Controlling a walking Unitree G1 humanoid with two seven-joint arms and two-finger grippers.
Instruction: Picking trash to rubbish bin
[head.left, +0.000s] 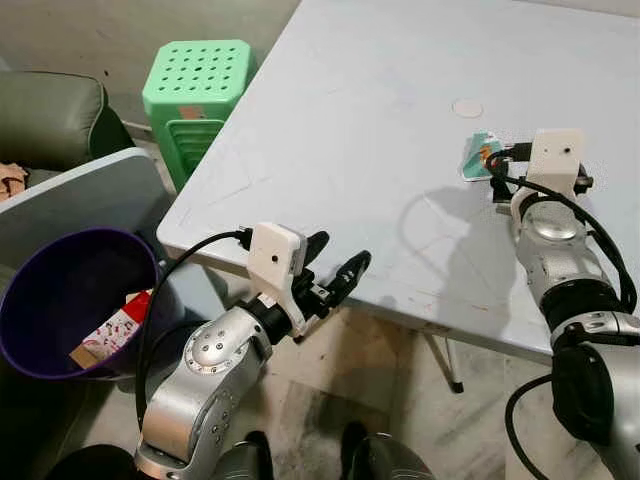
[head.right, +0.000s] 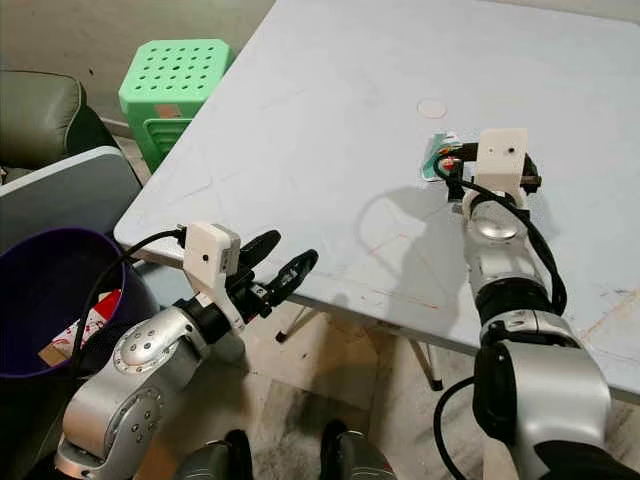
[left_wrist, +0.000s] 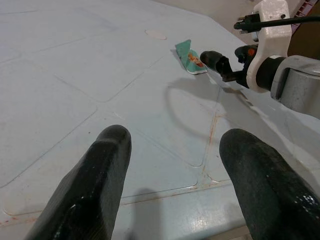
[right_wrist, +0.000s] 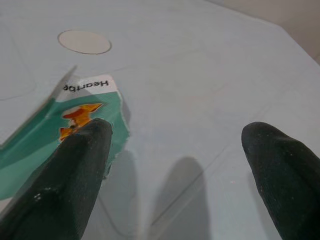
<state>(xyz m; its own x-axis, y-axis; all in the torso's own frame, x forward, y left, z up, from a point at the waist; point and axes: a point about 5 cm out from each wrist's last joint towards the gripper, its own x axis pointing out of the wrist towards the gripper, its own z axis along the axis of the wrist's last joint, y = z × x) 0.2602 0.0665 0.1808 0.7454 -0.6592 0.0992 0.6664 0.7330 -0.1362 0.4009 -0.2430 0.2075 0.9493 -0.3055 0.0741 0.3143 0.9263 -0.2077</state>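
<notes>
A teal snack wrapper (head.left: 474, 160) with a white end and an orange picture lies on the pale blue table (head.left: 380, 90), towards its right side. My right gripper (right_wrist: 175, 142) is open over the table, one finger (right_wrist: 75, 170) at the wrapper's (right_wrist: 35, 145) edge and the other out over bare table. My left gripper (head.left: 340, 256) is open and holds nothing; it hovers at the table's near edge, pointing across the top towards the wrapper (left_wrist: 190, 56). A purple rubbish bin (head.left: 50, 270) stands on the floor at my left, with a red-and-white packet (head.left: 115, 326) inside.
A green plastic stool (head.left: 197, 80) stands by the table's left edge. A dark green seat (head.left: 50, 115) and a grey panel (head.left: 90, 195) lie beyond the bin. A white round disc (head.left: 467, 108) sits on the table past the wrapper. Table legs (head.left: 448, 365) stand below.
</notes>
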